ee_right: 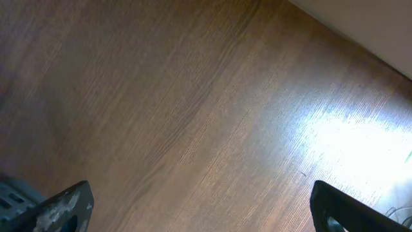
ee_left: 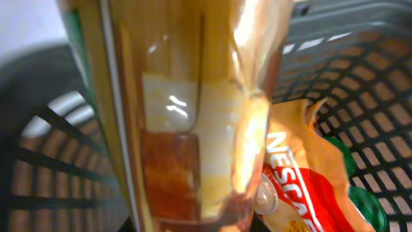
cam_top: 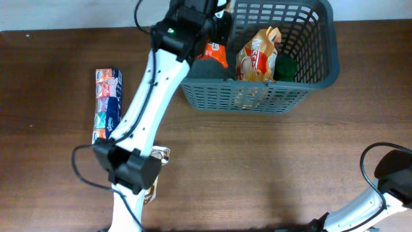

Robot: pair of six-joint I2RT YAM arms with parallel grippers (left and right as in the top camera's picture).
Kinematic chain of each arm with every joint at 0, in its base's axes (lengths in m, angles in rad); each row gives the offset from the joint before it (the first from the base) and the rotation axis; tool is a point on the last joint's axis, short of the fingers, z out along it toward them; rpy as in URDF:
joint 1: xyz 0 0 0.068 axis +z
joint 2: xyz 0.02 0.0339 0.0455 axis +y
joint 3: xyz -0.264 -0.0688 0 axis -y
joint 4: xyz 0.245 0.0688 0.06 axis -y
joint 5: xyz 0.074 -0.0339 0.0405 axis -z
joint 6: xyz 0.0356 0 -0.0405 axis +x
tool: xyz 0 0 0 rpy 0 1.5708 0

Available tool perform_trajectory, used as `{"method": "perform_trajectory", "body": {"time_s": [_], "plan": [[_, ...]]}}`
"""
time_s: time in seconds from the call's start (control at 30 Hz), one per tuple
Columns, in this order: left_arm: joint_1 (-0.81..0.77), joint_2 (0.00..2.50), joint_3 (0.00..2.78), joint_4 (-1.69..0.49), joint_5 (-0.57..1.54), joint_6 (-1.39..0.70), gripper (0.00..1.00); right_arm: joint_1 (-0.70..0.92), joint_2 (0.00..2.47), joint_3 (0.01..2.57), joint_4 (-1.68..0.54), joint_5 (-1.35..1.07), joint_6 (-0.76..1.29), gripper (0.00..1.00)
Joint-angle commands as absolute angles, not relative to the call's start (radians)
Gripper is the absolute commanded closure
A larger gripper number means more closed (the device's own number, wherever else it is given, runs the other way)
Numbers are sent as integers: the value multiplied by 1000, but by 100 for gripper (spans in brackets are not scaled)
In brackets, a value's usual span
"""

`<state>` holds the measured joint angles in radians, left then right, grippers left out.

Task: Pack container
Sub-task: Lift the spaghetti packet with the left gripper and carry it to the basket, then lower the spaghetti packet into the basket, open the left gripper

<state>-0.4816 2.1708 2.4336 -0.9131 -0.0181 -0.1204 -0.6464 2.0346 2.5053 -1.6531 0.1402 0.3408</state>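
The container, a dark grey lattice basket, stands at the back of the table. Inside it a gold and red Nescafe packet stands upright beside a green item. My left gripper hangs over the container's left end, shut on a glossy orange packet. In the left wrist view that orange packet fills the frame and hides the fingers, with the Nescafe packet and the container's wall behind it. My right gripper is open over bare wood.
A long tissue pack lies on the table at the left. A small packet lies partly under my left arm. My right arm sits at the front right corner.
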Motion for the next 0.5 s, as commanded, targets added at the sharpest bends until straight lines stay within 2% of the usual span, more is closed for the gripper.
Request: {"method": "perform_trajectory", "body": {"time_s": [0.0,0.47], "plan": [[-485,2167,2468,-875,-20,-224,98,-649,2037,2503,-1653,142,348,1],[-548,2212,2439,-907,-18,-277,98,-649,2037,2503,-1653,142,348,1]]}}
